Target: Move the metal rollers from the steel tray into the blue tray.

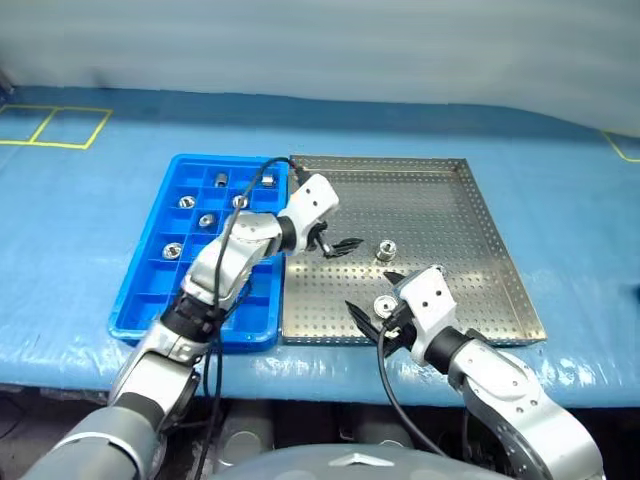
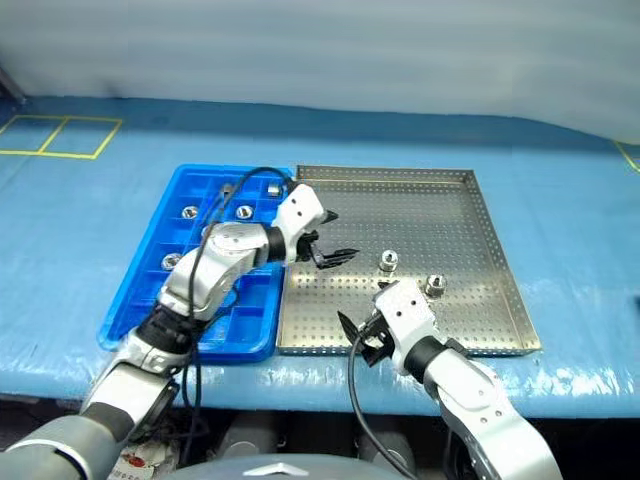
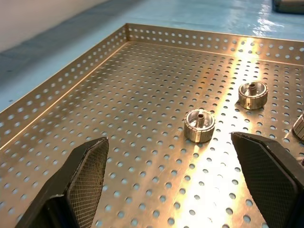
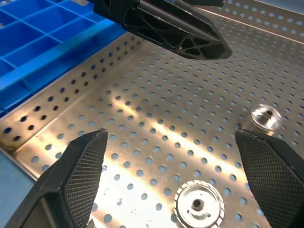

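Head view: the steel tray (image 1: 450, 215) lies at centre right, the blue tray (image 1: 160, 290) touching its left edge. The left gripper (image 1: 340, 245), fingers spread wide and empty, hangs over the steel tray's left part; one metal roller (image 1: 386, 250) stands just right of its tips. The right gripper (image 1: 372, 300), also wide and empty, sits at the tray's lower edge, a second roller (image 1: 384, 305) between its fingers. Six rollers (image 1: 207, 220) occupy upper and middle compartments of the blue tray.

A blue sheet (image 1: 80, 250) covers the bench. Yellow tape lines (image 1: 55, 125) mark squares at its far left, another (image 1: 622, 148) at far right.
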